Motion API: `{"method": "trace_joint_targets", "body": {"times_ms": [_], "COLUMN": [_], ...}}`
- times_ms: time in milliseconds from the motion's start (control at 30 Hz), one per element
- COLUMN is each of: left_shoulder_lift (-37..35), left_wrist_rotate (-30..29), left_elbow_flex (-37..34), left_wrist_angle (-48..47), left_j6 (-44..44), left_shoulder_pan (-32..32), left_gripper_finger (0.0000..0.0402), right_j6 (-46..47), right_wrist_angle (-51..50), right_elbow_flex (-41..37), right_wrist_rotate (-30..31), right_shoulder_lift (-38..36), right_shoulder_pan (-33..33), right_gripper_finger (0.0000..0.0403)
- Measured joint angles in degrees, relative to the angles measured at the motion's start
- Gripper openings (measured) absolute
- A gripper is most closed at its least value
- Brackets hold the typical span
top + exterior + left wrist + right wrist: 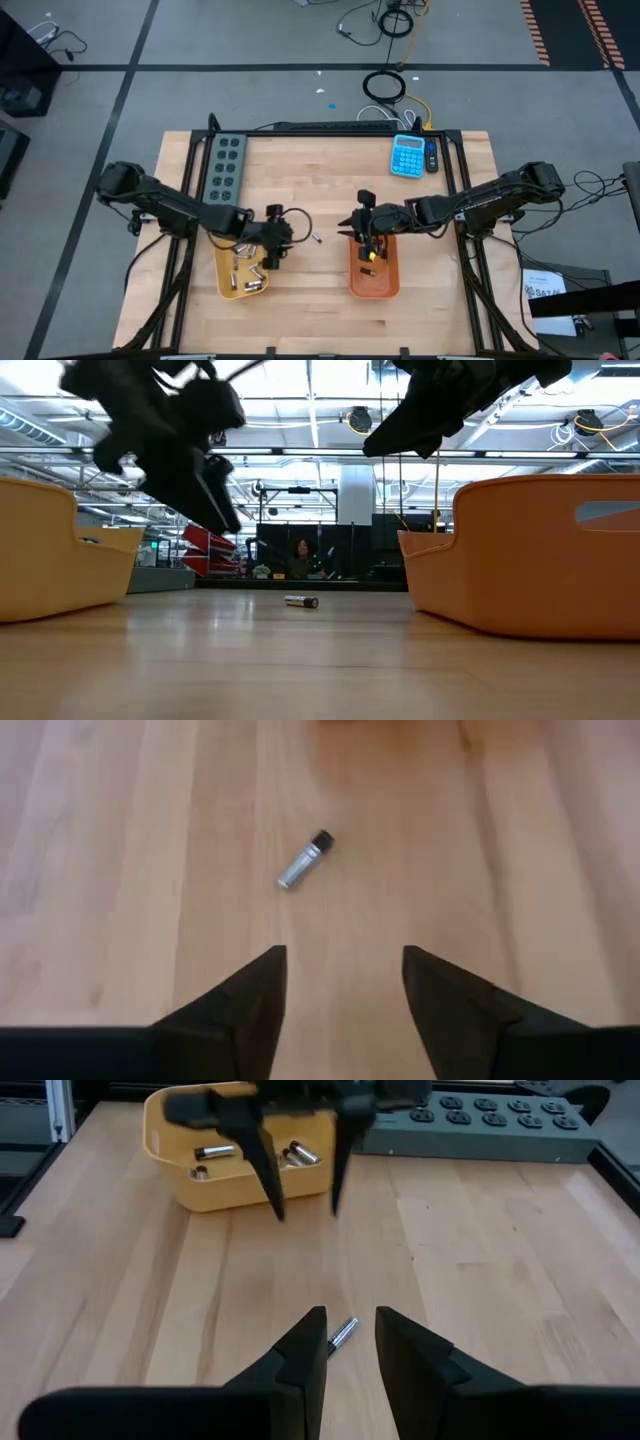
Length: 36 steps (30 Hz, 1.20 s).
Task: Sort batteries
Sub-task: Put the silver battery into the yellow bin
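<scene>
pale wood table (320,300), hall with ceiling lights beyond; two trays, yellow tray (243,278) and orange tray (375,272); one battery (315,238) lies loose between them; left gripper (276,240) spread wide, right gripper (364,235) narrowly parted, both empty

A robotics lab is suggested by a wooden workbench (300,180), cables (385,85) strewn on the grey floor (250,40), and ceiling strip lights (310,390).

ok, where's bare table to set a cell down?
Free: the near strip in front of both trays, and mid-table between power strip and calculator. Crowded: between yellow tray and orange tray, where both grippers (left, right) flank a loose battery.
</scene>
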Motion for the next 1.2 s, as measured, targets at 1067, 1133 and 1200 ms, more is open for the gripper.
{"method": "trace_joint_targets", "body": {"times_ms": [1067,1133,1200], "left_shoulder_lift": [23.0,24.0,24.7], "left_wrist_rotate": [19.9,20.3,20.7], "left_elbow_flex": [8.7,8.7,8.8], "left_wrist_angle": [13.5,13.9,14.3], "left_j6": [21.3,21.3,21.3], "left_shoulder_pan": [14.2,14.2,14.2], "left_gripper_finger": [0.0198,0.0196,0.0188], "right_j6": [-1.2,-1.2,-1.3], "right_wrist_angle": [-3.4,-3.1,-3.1], "right_elbow_flex": [-2.6,-2.6,-2.6], "right_wrist_rotate": [-0.2,-0.3,-0.2], "right_shoulder_lift": [0.0,0.0,0.0], "right_shoulder_pan": [-0.1,-0.1,-0.1], "right_gripper_finger": [0.0079,0.0079,0.0079]}}
